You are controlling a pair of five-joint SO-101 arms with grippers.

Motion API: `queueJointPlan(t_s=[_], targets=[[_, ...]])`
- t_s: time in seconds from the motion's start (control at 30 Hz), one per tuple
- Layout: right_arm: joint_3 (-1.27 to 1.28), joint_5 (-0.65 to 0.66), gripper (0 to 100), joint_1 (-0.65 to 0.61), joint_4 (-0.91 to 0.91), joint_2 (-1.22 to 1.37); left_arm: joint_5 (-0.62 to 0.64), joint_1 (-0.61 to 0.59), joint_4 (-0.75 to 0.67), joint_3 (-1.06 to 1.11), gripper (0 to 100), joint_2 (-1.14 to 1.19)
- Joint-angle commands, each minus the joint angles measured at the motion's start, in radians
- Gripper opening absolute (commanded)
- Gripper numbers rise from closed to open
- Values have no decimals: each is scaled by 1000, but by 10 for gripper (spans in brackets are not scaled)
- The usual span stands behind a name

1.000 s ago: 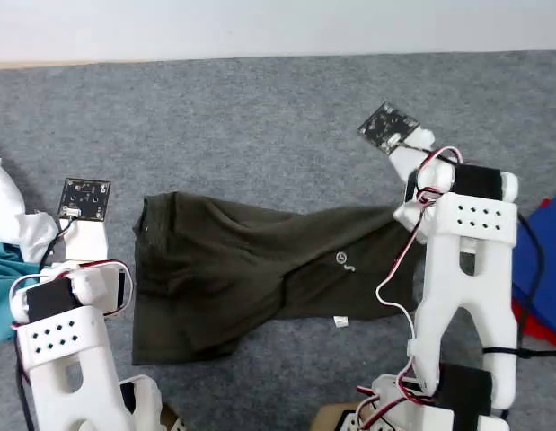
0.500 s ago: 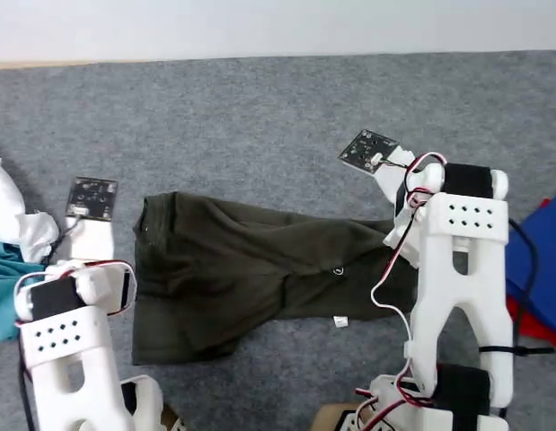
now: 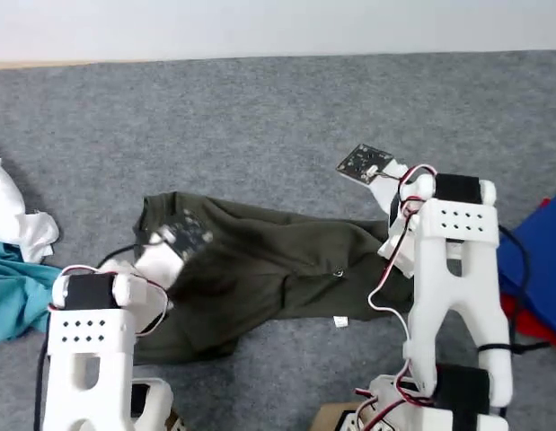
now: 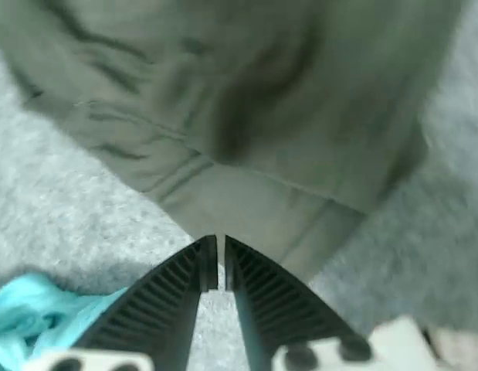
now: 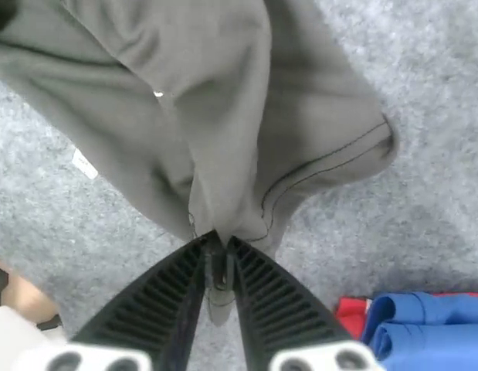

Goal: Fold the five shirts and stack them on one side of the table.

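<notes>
High view: my left arm has swung in from the left edge of the table (image 3: 278,117) over the olive shirt (image 3: 260,260), which lies mid-table. The right arm has drawn its end inward, so I judge the first fold is starting.

Left wrist view: the left gripper (image 4: 219,246) is slightly open at the hem. I cannot tell whether it nips cloth.

Right wrist view: the right gripper (image 5: 217,246) pinches a gathered fold of the shirt.

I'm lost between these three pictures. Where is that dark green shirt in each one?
High view: the dark green shirt lies mid-table, between the two arms.
Left wrist view: it spreads just beyond the left gripper.
Right wrist view: a fold of it is pinched in the right gripper.
Shared landmark: the grey table cover lies under it in all three.
</notes>
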Motion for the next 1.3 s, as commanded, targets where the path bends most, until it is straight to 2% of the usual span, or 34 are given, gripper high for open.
queueJointPlan(t_s=[0.0,0.23,0.5,0.93,1.27], targets=[[11,-12,10,-7,-31,-19,-109,14,9,25,33,2],[20,-12,10,-7,-31,-19,-123,137,-3,22,134,147],[20,-12,10,-7,-31,-19,-123,325,-29,8,167,261],[20,-12,10,-8,-27,-19,-120,338,-199,12,162,463],[17,-12,10,-8,-28,-19,-120,342,-267,5,2,601]])
